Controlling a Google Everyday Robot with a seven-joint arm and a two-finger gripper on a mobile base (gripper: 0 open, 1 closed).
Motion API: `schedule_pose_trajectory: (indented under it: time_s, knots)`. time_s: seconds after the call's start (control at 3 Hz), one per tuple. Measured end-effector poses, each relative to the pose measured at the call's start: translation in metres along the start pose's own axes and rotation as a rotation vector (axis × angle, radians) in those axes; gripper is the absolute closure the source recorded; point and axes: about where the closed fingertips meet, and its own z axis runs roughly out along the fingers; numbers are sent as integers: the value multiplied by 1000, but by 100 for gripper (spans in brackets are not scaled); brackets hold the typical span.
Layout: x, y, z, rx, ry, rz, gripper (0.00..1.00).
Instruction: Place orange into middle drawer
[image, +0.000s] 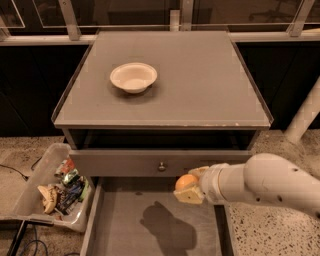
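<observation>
Nearest the camera, the middle drawer (125, 222) stands pulled out, its flat grey floor bare apart from a dark shadow (167, 231). The gripper (188, 191) hangs over the back right part of that floor, reaching in from the right on a thick white arm (260, 185), its fingers closed around the orange (186, 180). So the drawer floor lies straight below the fruit, with a clear gap between them, and I judge the coming move to be a short lowering and release (a round fruit may roll once let go). The orange looks small, smooth and matte. Just behind it is a drawer front (125, 163) with a small knob (161, 166); farther back a white bowl (133, 77) sits on the cabinet top (200, 85).
</observation>
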Motion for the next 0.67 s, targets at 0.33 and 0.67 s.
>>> schedule_pose_trajectory:
  time_s: [0.33,0.67]
  knots:
    - [38,1,30,18,-19,29,100]
    - [67,-8,63,25,-22,63,100]
